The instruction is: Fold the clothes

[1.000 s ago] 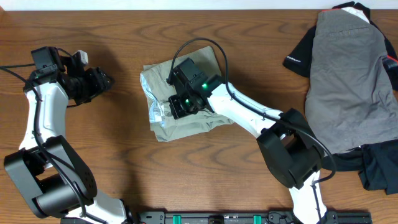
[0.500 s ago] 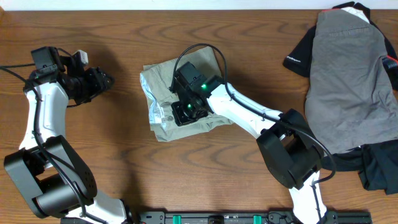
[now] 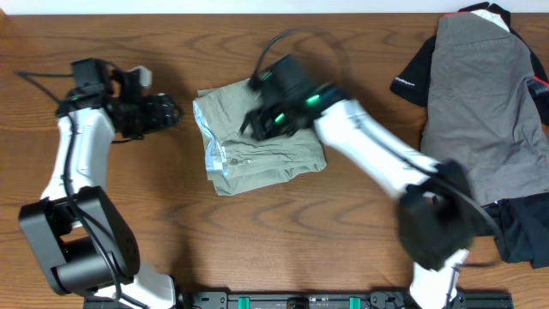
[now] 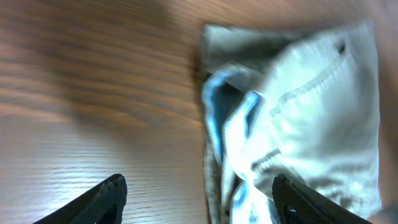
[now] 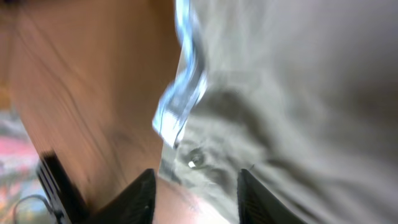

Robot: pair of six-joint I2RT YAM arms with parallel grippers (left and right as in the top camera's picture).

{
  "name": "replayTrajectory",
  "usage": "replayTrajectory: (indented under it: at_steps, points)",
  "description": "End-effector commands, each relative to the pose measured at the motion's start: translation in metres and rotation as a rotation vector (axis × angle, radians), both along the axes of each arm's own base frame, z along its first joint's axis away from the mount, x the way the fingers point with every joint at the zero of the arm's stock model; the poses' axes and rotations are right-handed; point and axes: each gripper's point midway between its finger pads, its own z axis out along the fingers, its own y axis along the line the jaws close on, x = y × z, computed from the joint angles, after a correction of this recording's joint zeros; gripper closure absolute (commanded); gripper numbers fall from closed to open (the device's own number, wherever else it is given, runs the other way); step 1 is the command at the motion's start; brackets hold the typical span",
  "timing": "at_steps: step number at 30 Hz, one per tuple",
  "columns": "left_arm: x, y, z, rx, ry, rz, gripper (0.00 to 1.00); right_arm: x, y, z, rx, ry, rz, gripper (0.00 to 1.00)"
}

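The clothes, khaki-beige shorts (image 3: 257, 159), lie folded into a wrinkled square at the table's middle, with whitish lining showing along the left edge (image 4: 242, 143). My left gripper (image 3: 171, 112) hovers just left of them, open wide; in the left wrist view (image 4: 199, 199) the shorts' left edge lies ahead between the spread fingers. My right gripper (image 3: 256, 124) hangs blurred over the upper half of the shorts. In the right wrist view (image 5: 196, 193) it stands open, with fabric (image 5: 298, 93) below and nothing gripped.
A darker grey garment (image 3: 480, 112) lies on a black one (image 3: 412, 73) at the right edge of the table, with more black cloth (image 3: 523, 232) at the lower right. Bare wood surrounds the shorts.
My right gripper has opened, let go of the shorts and risen up and to the right. My left gripper has moved right toward the shorts and opened wider.
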Motion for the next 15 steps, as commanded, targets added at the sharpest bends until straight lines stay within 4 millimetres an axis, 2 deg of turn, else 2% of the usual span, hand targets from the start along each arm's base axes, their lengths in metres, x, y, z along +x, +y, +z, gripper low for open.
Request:
replayTrajectory:
  at_steps: [1,3,7,10,15]
  points:
    - [-0.004,-0.026,-0.007,0.036,-0.005,-0.142,0.22,0.039,-0.052,0.066,0.045,-0.144,-0.111,0.57]
    - [-0.007,-0.033,-0.018,0.054,0.032,-0.161,0.21,0.048,-0.082,0.077,0.035,-0.158,-0.161,0.57]
    - [-0.011,-0.04,-0.038,0.061,0.094,-0.181,0.21,0.054,-0.127,0.09,0.008,-0.167,-0.225,0.57]
    - [-0.014,-0.045,-0.052,0.053,0.135,-0.195,0.22,0.055,-0.149,0.094,-0.01,-0.17,-0.251,0.57]
    - [-0.016,-0.051,-0.067,0.054,0.159,-0.232,0.22,0.057,-0.169,0.095,-0.022,-0.156,-0.29,0.57]
